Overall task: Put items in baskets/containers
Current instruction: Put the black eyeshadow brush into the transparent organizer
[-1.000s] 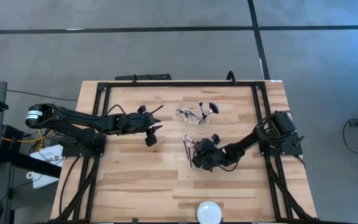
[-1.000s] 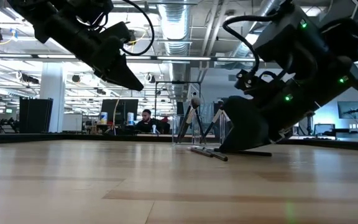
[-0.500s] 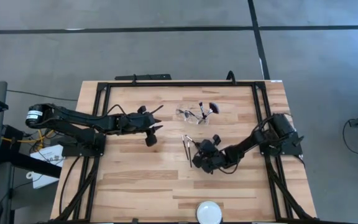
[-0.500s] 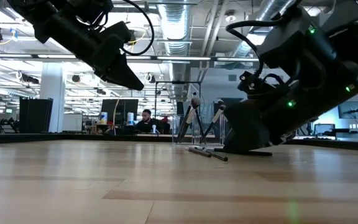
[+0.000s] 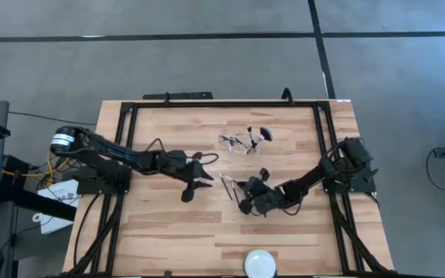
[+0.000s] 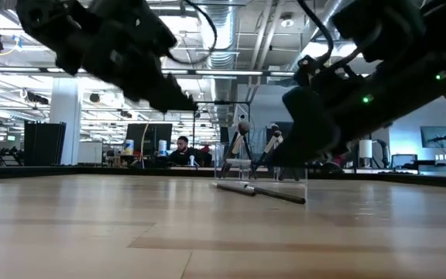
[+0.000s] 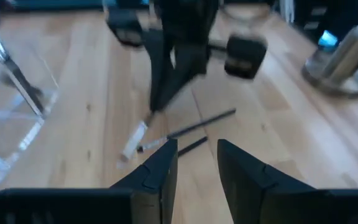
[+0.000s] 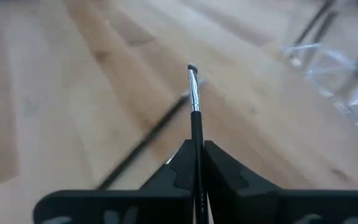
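Pale wood planks; right gripper (image 8: 197, 163) fingers clench a slim dark-handled brush (image 8: 194, 102); left gripper (image 7: 196, 159) fingers parted.

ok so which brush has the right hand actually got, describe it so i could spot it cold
Start at the clear container near the table's far edge, then drop toward the table's middle to the right hand. The brush sticks straight out between its shut fingers: a thin dark handle, silver ferrule and small tip. Unlike the loose brushes lying flat on the wood, it is clamped and lifted.
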Robot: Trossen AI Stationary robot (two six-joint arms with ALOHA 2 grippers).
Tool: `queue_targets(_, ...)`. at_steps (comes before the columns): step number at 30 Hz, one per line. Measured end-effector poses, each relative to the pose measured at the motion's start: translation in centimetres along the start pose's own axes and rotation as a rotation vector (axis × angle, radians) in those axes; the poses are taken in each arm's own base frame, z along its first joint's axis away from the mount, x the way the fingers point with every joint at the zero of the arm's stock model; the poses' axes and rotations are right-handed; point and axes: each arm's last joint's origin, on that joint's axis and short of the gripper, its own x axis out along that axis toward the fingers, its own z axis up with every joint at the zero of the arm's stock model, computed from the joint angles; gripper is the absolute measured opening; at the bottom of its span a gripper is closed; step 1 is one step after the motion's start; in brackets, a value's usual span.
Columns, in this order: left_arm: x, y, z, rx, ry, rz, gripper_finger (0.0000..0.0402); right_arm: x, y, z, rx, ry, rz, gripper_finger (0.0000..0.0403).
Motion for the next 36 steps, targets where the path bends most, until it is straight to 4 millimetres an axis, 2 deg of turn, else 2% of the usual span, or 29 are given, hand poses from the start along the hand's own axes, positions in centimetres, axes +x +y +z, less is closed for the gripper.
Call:
queue_targets(2,0.9,0.0,-1.0,-0.037,0.033,-0.002,0.0111,0.0,-0.2,0.2,0.007,-0.028,-0.036,0.0006)
queue_targets(6,2.3,0.3,-2.2,-0.222,0.047,0.008,0.0111,-0.2,0.1,1.5,0.089,-0.152,-0.067,0.0007)
queue_targets(12,2.9,0.4,-1.1,-0.212,-0.126,0.004,0.0111,-1.1,1.2,4.3,0.106,-0.357,0.019,0.0006)
queue_targets(19,0.9,0.4,2.0,-0.151,-0.306,0.005,0.0111,-2.9,2.2,6.2,0.107,-0.534,0.128,0.001)
queue_targets(27,-2.1,0.3,5.1,-0.047,-0.478,0.025,0.0111,-3.0,2.3,6.6,0.115,-0.559,0.187,0.0004)
queue_targets(31,-2.6,0.3,5.5,-0.042,-0.503,0.025,0.0111,-3.1,2.3,6.8,0.126,-0.573,0.207,0.001)
queue_targets(36,-2.2,0.3,5.2,-0.053,-0.482,0.02,0.0111,-3.3,2.3,7.2,0.114,-0.612,0.213,0.0005)
